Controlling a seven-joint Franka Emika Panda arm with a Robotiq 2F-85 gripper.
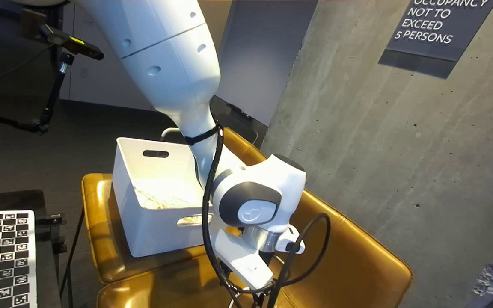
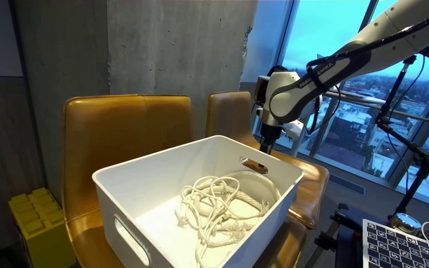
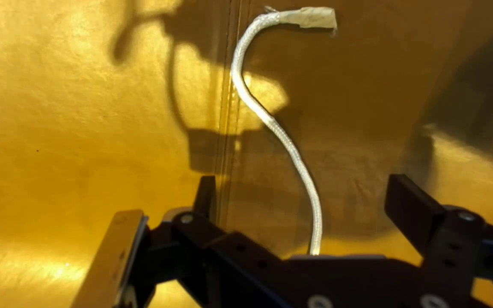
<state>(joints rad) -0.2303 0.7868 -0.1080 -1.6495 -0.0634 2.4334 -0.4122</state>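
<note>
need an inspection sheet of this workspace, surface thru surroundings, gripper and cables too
Surface: tan chair with a stitched seam, shadows falling across it.
Work items: white rope lying curved on the chair, its visible end taped; white bin on the neighbouring chair, holding a tangle of white cords.
Clutter: yellow box beside the bin's chair; patterned board.
Gripper: open, holding nothing; in the wrist view the rope shows between its jaws, then disappears behind the gripper.
Cables: black cable running along the arm and looping beside the wrist.
Surroundings: concrete wall, occupancy sign, window overlooking rooftops, camera on a black stand.
</note>
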